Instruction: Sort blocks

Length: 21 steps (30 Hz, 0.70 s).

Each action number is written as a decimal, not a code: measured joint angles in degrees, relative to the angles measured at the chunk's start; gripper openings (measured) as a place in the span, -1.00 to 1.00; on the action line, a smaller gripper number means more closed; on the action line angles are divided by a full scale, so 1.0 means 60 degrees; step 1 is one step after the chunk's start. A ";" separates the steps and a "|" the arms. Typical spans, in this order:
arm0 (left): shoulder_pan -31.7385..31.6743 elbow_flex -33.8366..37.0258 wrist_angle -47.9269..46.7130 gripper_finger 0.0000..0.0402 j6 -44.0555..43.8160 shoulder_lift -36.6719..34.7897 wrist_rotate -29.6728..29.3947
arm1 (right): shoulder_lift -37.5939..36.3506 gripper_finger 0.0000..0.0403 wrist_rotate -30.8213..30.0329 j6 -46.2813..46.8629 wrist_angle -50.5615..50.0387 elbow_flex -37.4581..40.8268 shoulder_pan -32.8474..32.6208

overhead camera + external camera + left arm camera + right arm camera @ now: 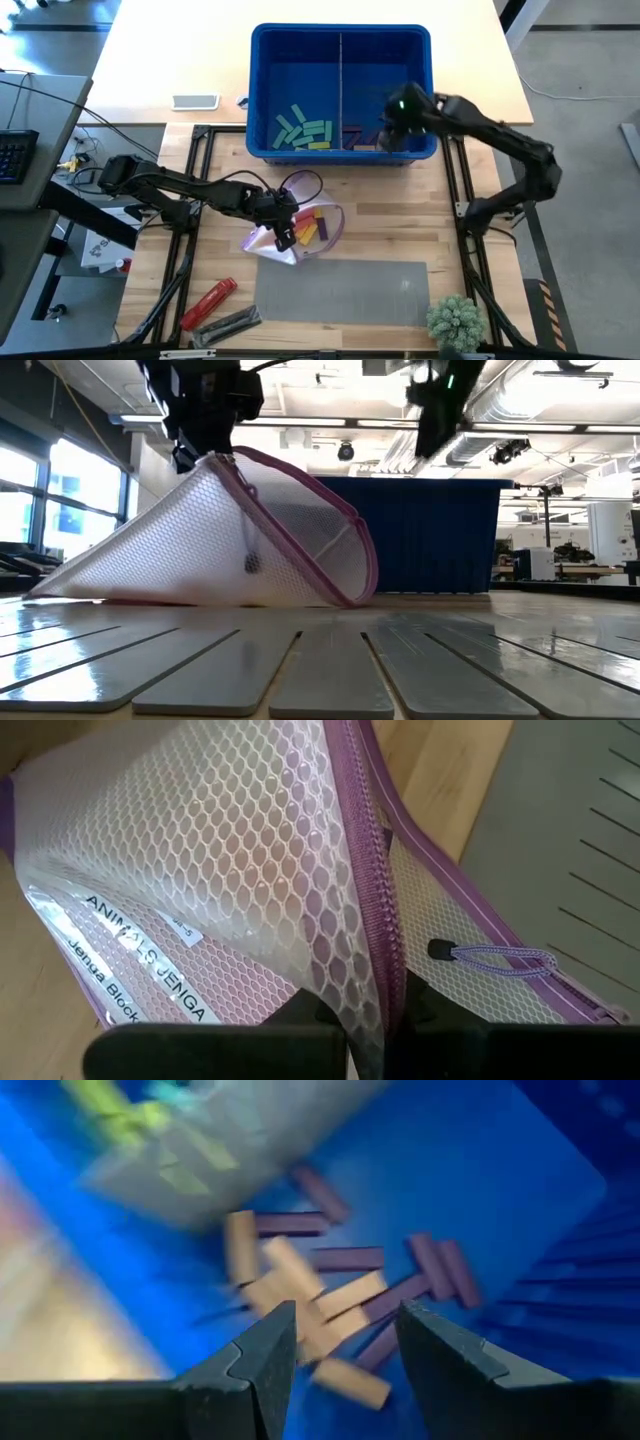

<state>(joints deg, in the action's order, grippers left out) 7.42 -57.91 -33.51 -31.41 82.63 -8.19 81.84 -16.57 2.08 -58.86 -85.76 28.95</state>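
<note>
The surface (400, 240) is of light wood, and a blue bin (340, 40) stands on its far part, divided by a wall into a left and a right compartment. A grey mat (340, 292) lies on the near part. Between bin and mat lies a mesh pouch (322, 236) with a purple zipper; some blocks show inside it. The left gripper (283, 228) is at the pouch, and its jaws are pressed together on the mesh beside the zipper, lifting that side up like a tent. The right gripper (340, 1342) hangs over the right compartment with its jaws spread and nothing between them. The tan and purple blocks (330, 1295) lie loose on the bin floor under these jaws, apart from them. The green and teal blocks (303, 131) lie in the left compartment. A red tool (208, 302) lies at the near left, beside the mat
</note>
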 joint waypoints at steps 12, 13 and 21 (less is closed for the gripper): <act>0.0040 -0.0007 -0.0638 -1.00 0.0090 0.0000 0.0434 | 0.4397 -0.22 0.1812 -0.3499 0.1004 -0.1991 0.3932; 0.0040 -0.0007 -0.0747 -1.00 0.0018 0.0000 0.0438 | 0.4819 -0.22 0.1831 -0.3738 0.0754 -0.2418 0.3999; 0.0029 -0.0007 -0.1380 -1.00 0.0100 0.0025 0.0470 | 0.6932 -0.22 0.1474 -0.4466 -0.0417 -0.4290 0.4135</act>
<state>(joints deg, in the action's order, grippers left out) 7.60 -57.95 -41.79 -30.81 82.78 -5.37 123.43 -7.72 -24.72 -61.37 -111.50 53.76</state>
